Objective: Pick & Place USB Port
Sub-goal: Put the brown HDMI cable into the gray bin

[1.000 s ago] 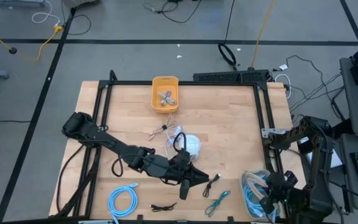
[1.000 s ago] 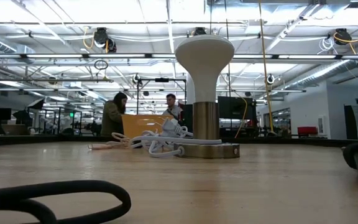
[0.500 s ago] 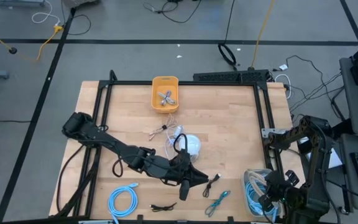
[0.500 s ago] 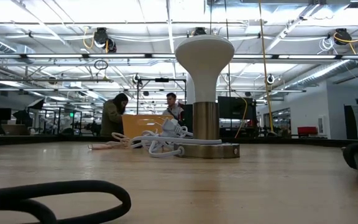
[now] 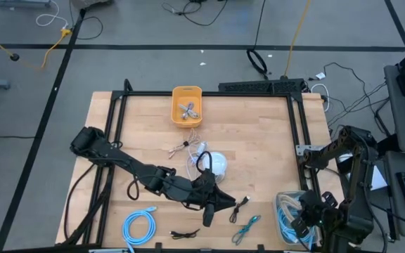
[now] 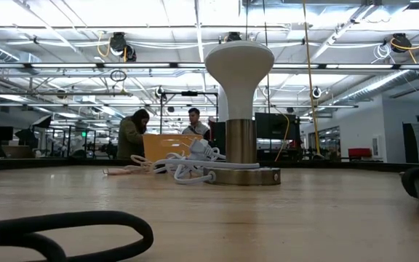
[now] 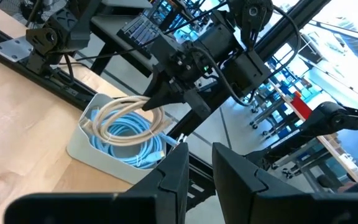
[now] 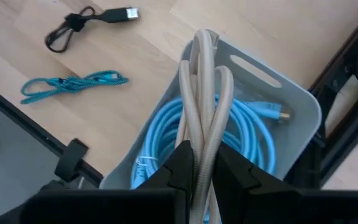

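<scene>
The right gripper [image 8: 199, 163] is clamped on a looped beige cable [image 8: 205, 93], whose strands run straight out from between its fingers and hang directly over the white bin [image 8: 291, 93] at the table's near right corner. The bin already holds a coil of light-blue cable [image 8: 241, 134]. The beige loop's long axis lies along the gripper's own line of sight, pointing down into the bin, so the coming move appears to turn on a short descent and release rather than on any sideways travel. In the high view the right gripper [image 5: 306, 223] sits over the same bin [image 5: 284, 200], confirming that the held cable is above its container and not beside it. The left gripper [image 5: 225, 200] is held high over the middle of the table with its fingers narrowly apart and nothing visible between them; its wrist view looks across at the bin [image 7: 89, 140] and the beige loop [image 7: 126, 112] from well apart. A black USB cable [image 8: 82, 25] and a teal cable [image 8: 73, 84] lie on the wood between the two arms, nearer the left gripper.
</scene>
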You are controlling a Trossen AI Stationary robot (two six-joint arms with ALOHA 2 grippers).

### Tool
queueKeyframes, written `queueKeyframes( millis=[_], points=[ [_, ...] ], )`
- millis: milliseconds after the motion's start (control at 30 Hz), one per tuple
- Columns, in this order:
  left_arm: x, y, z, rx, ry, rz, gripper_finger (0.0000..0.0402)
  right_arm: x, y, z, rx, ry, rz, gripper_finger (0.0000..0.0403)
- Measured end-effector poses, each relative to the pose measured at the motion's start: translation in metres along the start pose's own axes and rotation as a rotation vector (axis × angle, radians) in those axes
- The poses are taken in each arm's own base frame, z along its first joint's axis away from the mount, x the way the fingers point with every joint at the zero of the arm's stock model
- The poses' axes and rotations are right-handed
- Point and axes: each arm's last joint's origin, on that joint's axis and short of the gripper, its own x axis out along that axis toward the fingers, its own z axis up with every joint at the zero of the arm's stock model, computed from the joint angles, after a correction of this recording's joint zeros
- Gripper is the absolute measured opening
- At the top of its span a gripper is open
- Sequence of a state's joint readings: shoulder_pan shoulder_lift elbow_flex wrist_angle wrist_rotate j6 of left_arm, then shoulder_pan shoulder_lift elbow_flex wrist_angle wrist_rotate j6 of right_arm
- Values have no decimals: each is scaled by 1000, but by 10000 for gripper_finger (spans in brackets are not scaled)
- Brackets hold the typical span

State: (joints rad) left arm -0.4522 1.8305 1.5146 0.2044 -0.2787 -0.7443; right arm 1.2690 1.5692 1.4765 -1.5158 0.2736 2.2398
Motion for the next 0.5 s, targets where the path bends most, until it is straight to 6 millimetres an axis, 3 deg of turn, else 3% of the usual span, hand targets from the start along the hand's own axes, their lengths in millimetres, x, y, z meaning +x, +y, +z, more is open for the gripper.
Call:
queueKeyframes(
  millis=[500],
  points=[
    [0,0,0,9,1,2,74,2,8,1,35,66,14,30]
  ],
)
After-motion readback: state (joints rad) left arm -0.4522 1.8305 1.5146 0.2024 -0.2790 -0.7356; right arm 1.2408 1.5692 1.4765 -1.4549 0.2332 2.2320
